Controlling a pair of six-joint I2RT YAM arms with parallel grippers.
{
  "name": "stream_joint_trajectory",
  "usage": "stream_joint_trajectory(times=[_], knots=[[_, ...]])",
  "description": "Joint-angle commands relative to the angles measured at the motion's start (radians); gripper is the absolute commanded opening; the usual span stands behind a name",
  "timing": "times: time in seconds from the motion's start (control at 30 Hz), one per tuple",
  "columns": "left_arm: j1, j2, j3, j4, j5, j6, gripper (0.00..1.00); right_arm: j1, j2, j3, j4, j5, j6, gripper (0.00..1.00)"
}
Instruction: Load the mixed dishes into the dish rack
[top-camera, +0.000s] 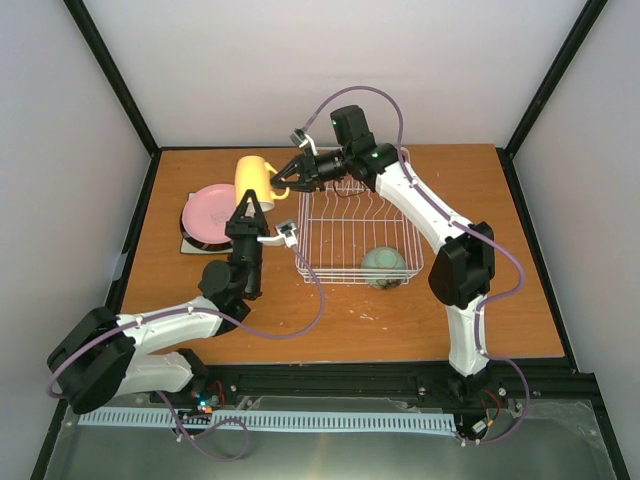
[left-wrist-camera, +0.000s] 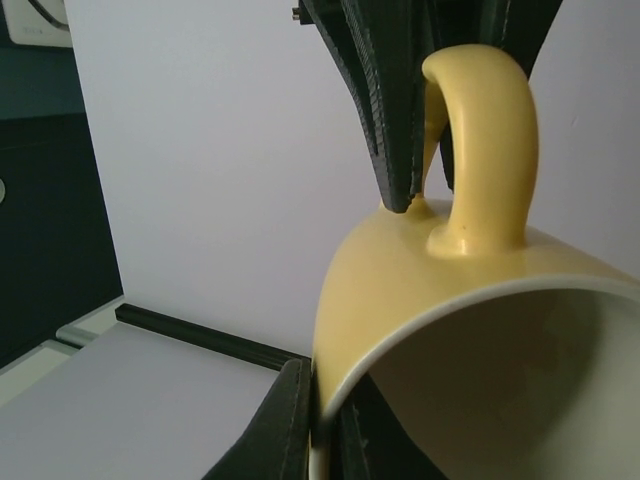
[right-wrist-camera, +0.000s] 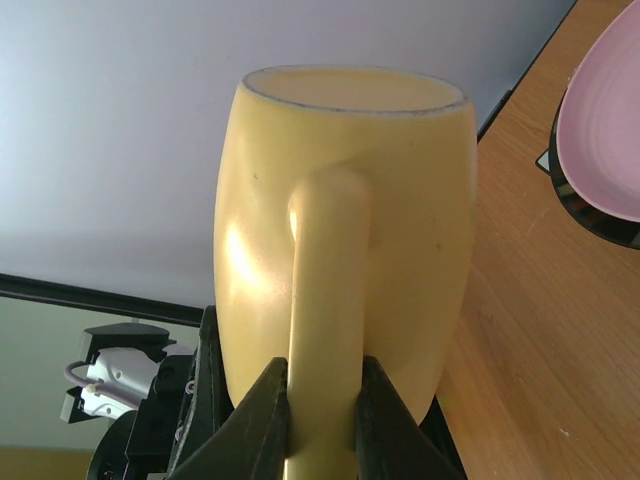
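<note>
Above the wood-grain table (top-camera: 350, 320), ribbed fingers (left-wrist-camera: 385, 110) pinch the glossy mug (top-camera: 254, 180).

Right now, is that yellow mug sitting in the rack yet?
Out. The yellow mug is held beside the dish rack, the right tool pinching its handle, the left tool clamping its rim.

Yellow mug (top-camera: 253, 180) aloft; green bowl (top-camera: 384, 266) in rack (top-camera: 345, 235)

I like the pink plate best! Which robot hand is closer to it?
Left. The left hand is just beside the pink plate, pinching the yellow mug's rim; the right hand is beyond the mug, gripping its handle.
</note>
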Motion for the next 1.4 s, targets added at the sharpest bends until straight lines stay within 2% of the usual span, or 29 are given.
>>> stream_joint_trajectory(times=[0.0, 0.1, 0.13, 0.23, 0.37, 0.47, 0.53, 0.57, 0.6, 0.67, 0.7, 0.87, 0.97, 1.03, 1.13, 1.37], knots=[[-0.011, 0.006, 0.088, 0.089, 0.082, -0.019, 0.01, 0.051, 0.011, 0.0, 0.0, -0.071, -0.059, 0.03], [-0.011, 0.018, 0.106, 0.097, 0.072, -0.022, 0.03, 0.051, 0.002, -0.008, 0.005, -0.06, -0.073, 0.03], [-0.011, 0.021, 0.109, 0.102, 0.065, -0.023, 0.08, 0.051, -0.004, -0.01, 0.005, -0.057, -0.078, 0.03], [-0.011, 0.013, 0.106, 0.115, 0.048, -0.037, 0.33, 0.041, -0.02, -0.014, -0.007, -0.024, -0.102, 0.03], [-0.011, -0.04, 0.092, 0.061, 0.016, -0.127, 0.45, 0.007, -0.038, -0.045, 0.008, 0.012, -0.11, 0.03], [-0.011, -0.122, 0.104, -0.119, -0.02, -0.303, 0.65, -0.032, -0.068, -0.119, 0.099, 0.037, -0.07, 0.03], [-0.012, -0.214, 0.138, -0.322, -0.036, -0.494, 0.84, -0.063, -0.085, -0.165, 0.161, 0.06, -0.043, 0.03], [-0.012, -0.259, 0.164, -0.446, -0.034, -0.62, 0.97, -0.08, -0.091, -0.184, 0.183, 0.071, -0.04, 0.03], [-0.012, -0.309, 0.194, -0.581, -0.018, -0.753, 0.99, -0.097, -0.094, -0.195, 0.197, 0.078, -0.041, 0.03], [-0.011, -0.411, 0.249, -0.807, 0.047, -1.03, 1.0, -0.133, -0.098, -0.217, 0.234, 0.087, -0.031, 0.03], [-0.012, -0.457, 0.262, -0.873, 0.086, -1.104, 1.0, -0.146, -0.101, -0.222, 0.244, 0.096, -0.036, 0.03], [-0.011, -0.637, 0.33, -1.049, 0.218, -1.278, 1.0, -0.185, -0.131, -0.221, 0.217, 0.185, -0.142, 0.03], [-0.011, -0.694, 0.376, -1.098, 0.238, -1.318, 1.0, -0.188, -0.19, -0.243, 0.154, 0.312, -0.284, 0.03], [-0.011, -0.72, 0.39, -1.104, 0.24, -1.327, 1.0, -0.188, -0.244, -0.312, 0.173, 0.386, -0.349, 0.03], [-0.011, -0.739, 0.38, -1.084, 0.228, -1.305, 1.0, -0.188, -0.349, -0.47, 0.262, 0.523, -0.42, 0.03], [-0.011, -0.697, 0.348, -1.042, 0.181, -1.247, 1.0, -0.176, -0.686, -0.91, 0.546, 0.667, -0.567, 0.03]])
